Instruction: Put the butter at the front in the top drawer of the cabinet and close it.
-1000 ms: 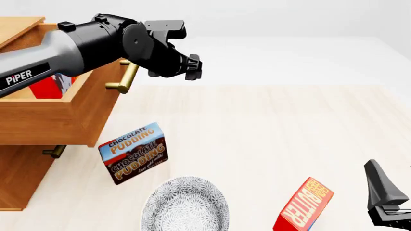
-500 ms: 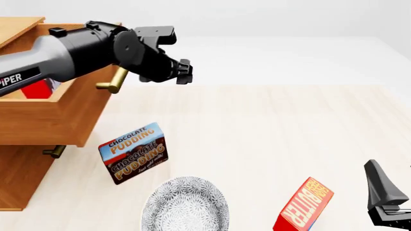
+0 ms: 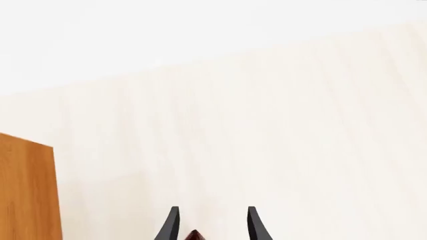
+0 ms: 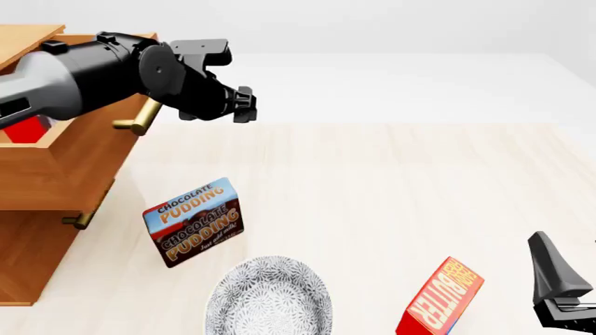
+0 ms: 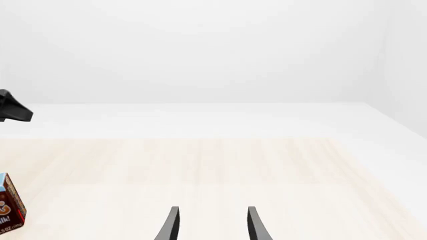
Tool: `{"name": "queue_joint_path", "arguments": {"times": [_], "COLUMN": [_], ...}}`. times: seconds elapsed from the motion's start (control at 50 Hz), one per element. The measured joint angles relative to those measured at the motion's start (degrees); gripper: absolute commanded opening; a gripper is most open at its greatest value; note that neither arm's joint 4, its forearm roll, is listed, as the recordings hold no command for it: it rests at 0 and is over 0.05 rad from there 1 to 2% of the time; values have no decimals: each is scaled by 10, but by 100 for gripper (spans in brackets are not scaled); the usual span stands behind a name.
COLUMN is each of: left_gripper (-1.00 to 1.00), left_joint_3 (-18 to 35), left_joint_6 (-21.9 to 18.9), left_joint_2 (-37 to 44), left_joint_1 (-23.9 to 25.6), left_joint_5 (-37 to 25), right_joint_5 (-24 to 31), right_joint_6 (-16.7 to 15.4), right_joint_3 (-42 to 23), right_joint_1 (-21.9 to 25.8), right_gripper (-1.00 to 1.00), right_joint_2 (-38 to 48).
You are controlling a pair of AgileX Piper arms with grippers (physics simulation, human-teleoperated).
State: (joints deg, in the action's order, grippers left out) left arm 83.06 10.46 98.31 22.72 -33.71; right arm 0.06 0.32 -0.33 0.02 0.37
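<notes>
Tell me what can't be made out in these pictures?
- Butter in the top drawer: front view, mostly hidden by the left arm.
- Left end effector: wrist view cuts it off; only fingertips show.
- Right end effector: front view's edge crops it.
- Second butter carton: bottom cropped.

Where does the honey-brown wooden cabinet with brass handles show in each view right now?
Front view: the honey-brown wooden cabinet fills the left edge.
Left wrist view: only a plain wood panel of it shows, at the picture's edge.
Right wrist view: not in it.
Shared landmark: the pale wooden tabletop, seen in all three.
</notes>
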Motion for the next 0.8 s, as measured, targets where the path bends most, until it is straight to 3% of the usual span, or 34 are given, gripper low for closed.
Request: {"name": "queue_joint_path", "arguments": {"times": [0.8], "left_gripper": [100], "left_joint_3": [-39], "left_joint_6": [-23], "left_joint_2": [-43], "left_joint_1": [-67], "left_joint_5": [-19], "right_joint_5": [0], "right_joint_6": [0], "right_joint_3": [0], "right_joint_1": [0], "right_gripper": [100], "right_joint_2": [0]}}
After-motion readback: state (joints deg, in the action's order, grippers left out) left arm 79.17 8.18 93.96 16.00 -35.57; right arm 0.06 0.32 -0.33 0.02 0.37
